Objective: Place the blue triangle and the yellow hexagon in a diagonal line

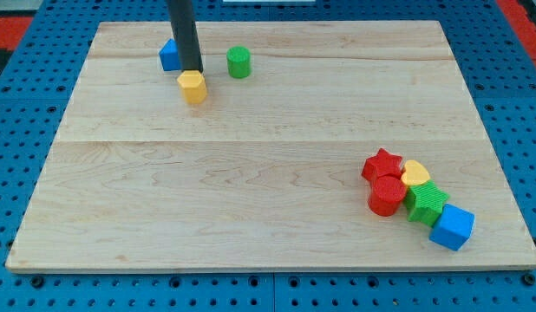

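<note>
The rod comes down from the view's top edge, and my tip (192, 70) meets the board (251, 173) at the upper edge of the yellow hexagon (192, 87), touching it or just short of it; the picture does not settle which. The arm has no jaws to open or close, only this plain dark rod, and it grips nothing. The hexagon lies in the board's upper left part, directly below the tip in the view. The blue triangle (169, 55) sits just beyond it, up and to the view's left, partly hidden behind the rod, so its shape cannot be made out clearly; only its left portion shows. The two blocks stand close together, the blue one higher and further left, the yellow one lower and further right, with the rod between them as the camera sees it. A green cylinder (238, 62) stands to the view's right of the rod, near but apart from both. Well away, in the board's lower right corner, five blocks crowd together: a red star (382, 165), a yellow heart (415, 174) just to its right, a red cylinder (387, 196) below the star, a green block (427, 203) beside that cylinder, and a blue cube (452, 227) at the cluster's lower right end.
</note>
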Robot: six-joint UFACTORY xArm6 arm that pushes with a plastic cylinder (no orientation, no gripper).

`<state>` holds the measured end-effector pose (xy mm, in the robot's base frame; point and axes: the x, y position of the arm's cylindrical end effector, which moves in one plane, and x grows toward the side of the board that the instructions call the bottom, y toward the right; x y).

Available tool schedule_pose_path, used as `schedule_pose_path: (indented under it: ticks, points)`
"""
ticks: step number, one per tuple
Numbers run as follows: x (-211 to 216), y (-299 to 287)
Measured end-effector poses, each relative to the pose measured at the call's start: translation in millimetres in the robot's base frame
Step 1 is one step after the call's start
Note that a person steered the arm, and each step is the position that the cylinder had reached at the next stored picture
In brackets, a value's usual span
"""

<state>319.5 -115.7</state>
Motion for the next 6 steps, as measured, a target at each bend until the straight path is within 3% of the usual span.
schedule_pose_path:
  ticks: [2,4,5,6]
  points:
    - [40,-9]
    - [110,12]
    - [150,91]
    - [156,163]
